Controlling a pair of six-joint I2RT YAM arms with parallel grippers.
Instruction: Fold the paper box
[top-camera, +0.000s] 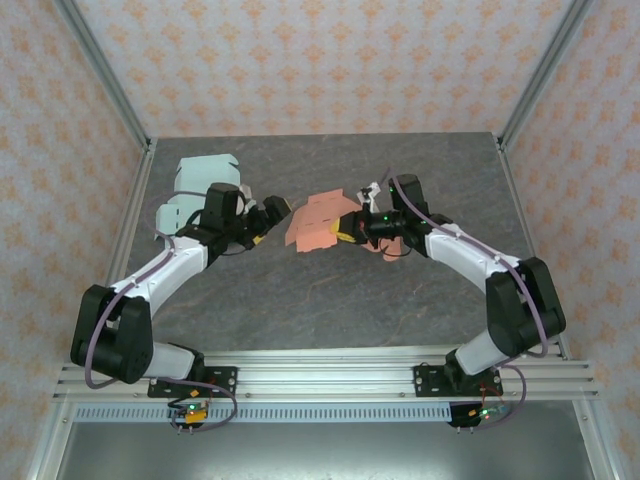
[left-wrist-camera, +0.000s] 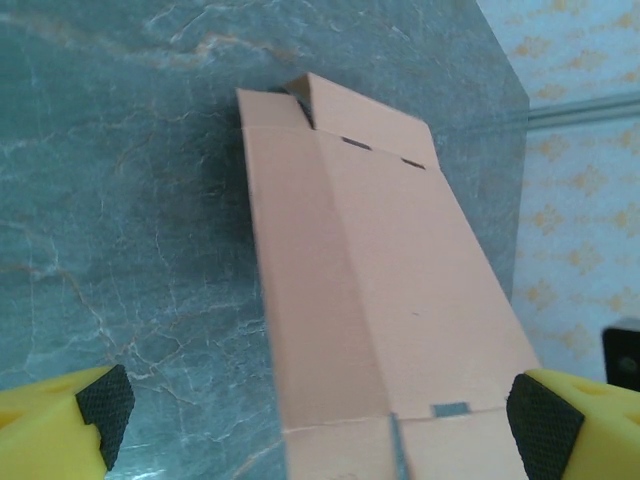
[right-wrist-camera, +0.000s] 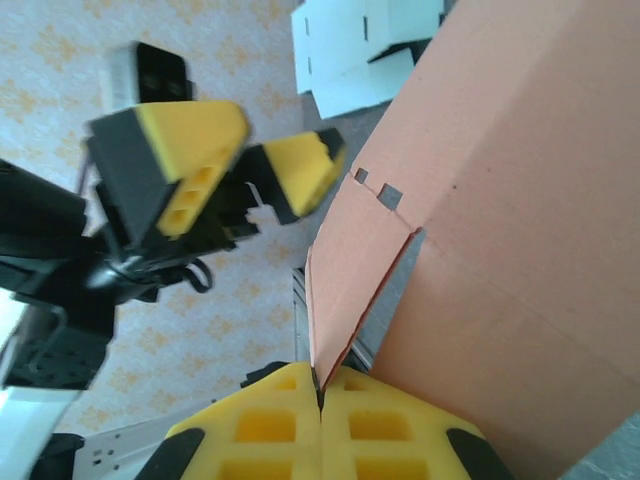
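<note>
While the right gripper pinches the paper box, the left gripper is wide. Both are far from table edges.

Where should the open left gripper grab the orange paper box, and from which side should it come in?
Probably the near end panel, coming straight in from the left arm's side. The orange paper box lies lengthwise as a thin sheet just beyond the left gripper's open pads, and the right gripper pinches a flap on the other side.
</note>
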